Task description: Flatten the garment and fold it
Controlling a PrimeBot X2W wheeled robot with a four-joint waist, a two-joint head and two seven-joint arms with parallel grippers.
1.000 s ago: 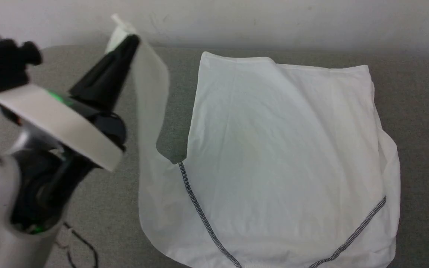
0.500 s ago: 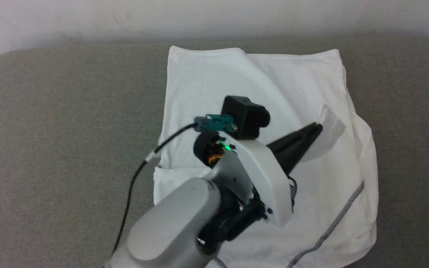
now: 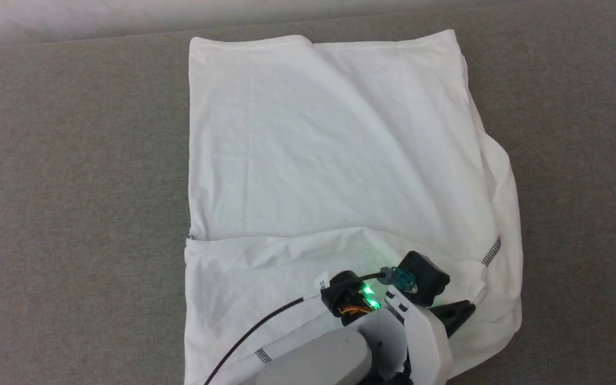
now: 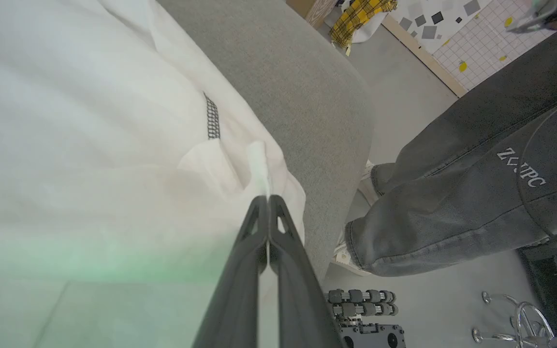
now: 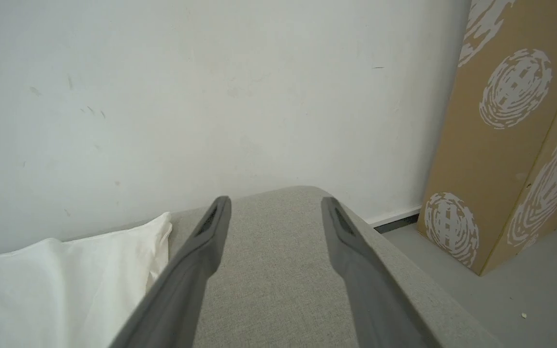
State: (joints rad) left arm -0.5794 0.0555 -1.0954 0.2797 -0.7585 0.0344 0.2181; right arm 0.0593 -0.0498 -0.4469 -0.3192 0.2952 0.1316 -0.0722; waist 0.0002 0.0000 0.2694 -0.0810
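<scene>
My left arm (image 3: 329, 355) shows at the bottom of the head view, and it points up and to the right. Its wrist (image 3: 420, 337) is white, and a little green light (image 3: 369, 299) glows on it. My left gripper (image 4: 268, 199) has both dark fingers pressed tight together. The tips pinch a small fold of the garment (image 4: 90, 121). My right gripper (image 5: 275, 205) is held up off to the side, with its two long fingers spread wide apart.
</scene>
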